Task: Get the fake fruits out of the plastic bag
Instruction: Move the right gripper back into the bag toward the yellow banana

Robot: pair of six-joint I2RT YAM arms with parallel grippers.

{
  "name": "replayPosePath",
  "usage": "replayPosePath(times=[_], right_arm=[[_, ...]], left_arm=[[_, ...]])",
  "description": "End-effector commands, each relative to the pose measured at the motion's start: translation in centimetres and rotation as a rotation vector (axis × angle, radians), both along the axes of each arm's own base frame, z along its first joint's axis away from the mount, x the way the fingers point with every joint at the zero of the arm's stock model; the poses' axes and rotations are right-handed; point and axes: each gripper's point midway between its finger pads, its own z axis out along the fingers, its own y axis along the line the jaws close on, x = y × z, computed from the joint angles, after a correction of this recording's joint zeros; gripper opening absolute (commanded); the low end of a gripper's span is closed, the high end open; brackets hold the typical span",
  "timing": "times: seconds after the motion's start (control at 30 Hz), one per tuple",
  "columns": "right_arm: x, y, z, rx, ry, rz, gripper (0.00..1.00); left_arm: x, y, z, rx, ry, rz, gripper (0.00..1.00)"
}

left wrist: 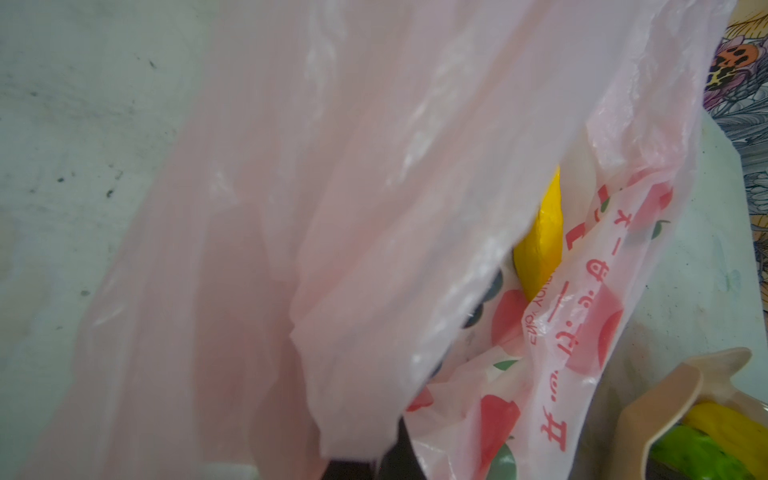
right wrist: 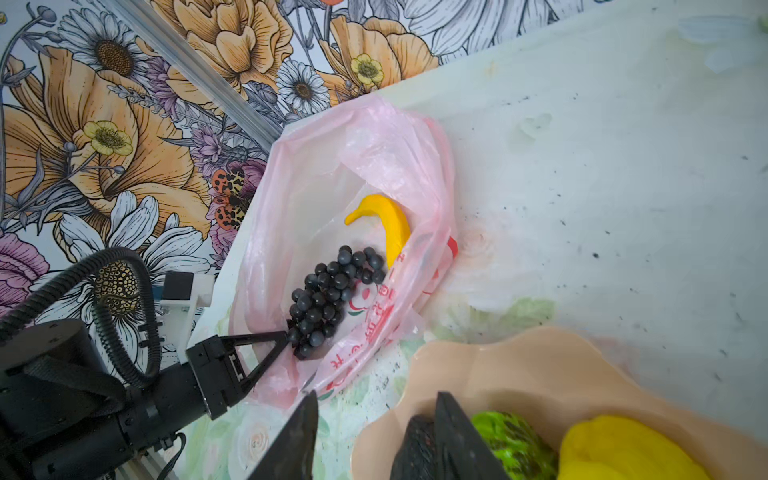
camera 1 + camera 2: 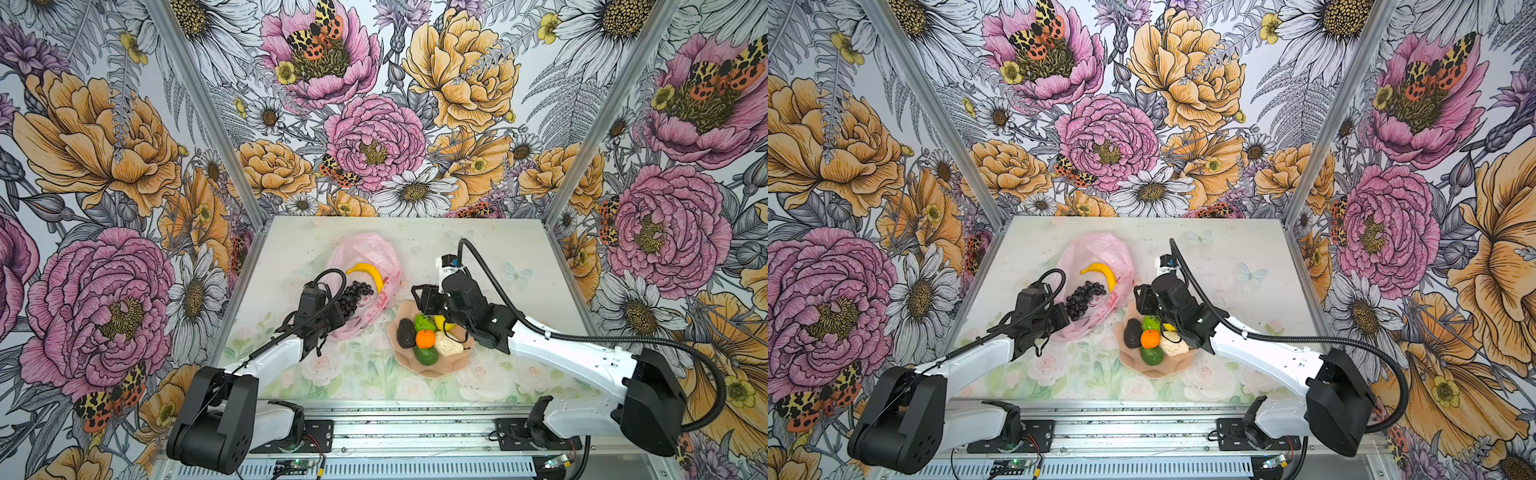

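Note:
The pink plastic bag (image 3: 365, 257) (image 3: 1100, 249) (image 2: 316, 174) lies open on the left part of the table. Inside it are a yellow banana (image 3: 368, 272) (image 2: 392, 224) (image 1: 540, 245) and a dark grape bunch (image 3: 353, 297) (image 2: 328, 291). My left gripper (image 3: 340, 320) (image 3: 1066, 318) (image 2: 286, 334) is shut on the bag's near edge beside the grapes; film covers most of its wrist view. My right gripper (image 3: 419, 297) (image 3: 1142, 298) (image 2: 377, 397) hangs open and empty over the far rim of the peach bowl (image 3: 440, 370) (image 2: 519, 365). The other fake fruits (image 3: 425, 338) sit in the bowl.
The bowl stands just right of the bag, nearly touching it, and holds a black oval (image 3: 406, 333), two green fruits, a lemon (image 3: 442, 322), an orange and a cream-white piece (image 3: 448, 344). Flower-printed walls close in the table on three sides.

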Motion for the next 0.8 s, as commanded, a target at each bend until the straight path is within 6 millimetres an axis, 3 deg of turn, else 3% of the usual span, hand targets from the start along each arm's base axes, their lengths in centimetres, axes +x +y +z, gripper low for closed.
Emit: replayPosePath(times=[0.0, 0.1, 0.33, 0.53, 0.77], right_arm=[[1.4, 2.4, -0.5, -0.090, -0.023, 0.122, 0.47], [4.0, 3.8, -1.7, -0.119, -0.001, 0.146, 0.47], [7.7, 7.8, -5.3, -0.156, 0.055, 0.212, 0.45], [10.6, 9.0, -8.4, -0.250, 0.077, 0.227, 0.45], [12.5, 10.0, -10.8, -0.354, 0.088, 0.261, 0.44]], left_arm=[[0.2, 0.4, 0.7, 0.027, -0.030, 0.004, 0.02], [0.2, 0.6, 0.8, 0.027, -0.035, 0.012, 0.01], [0.2, 0.8, 0.8, 0.020, -0.036, 0.020, 0.00], [0.2, 0.8, 0.8, 0.014, -0.035, 0.022, 0.00], [0.2, 1.2, 0.8, 0.015, -0.039, 0.034, 0.00]])
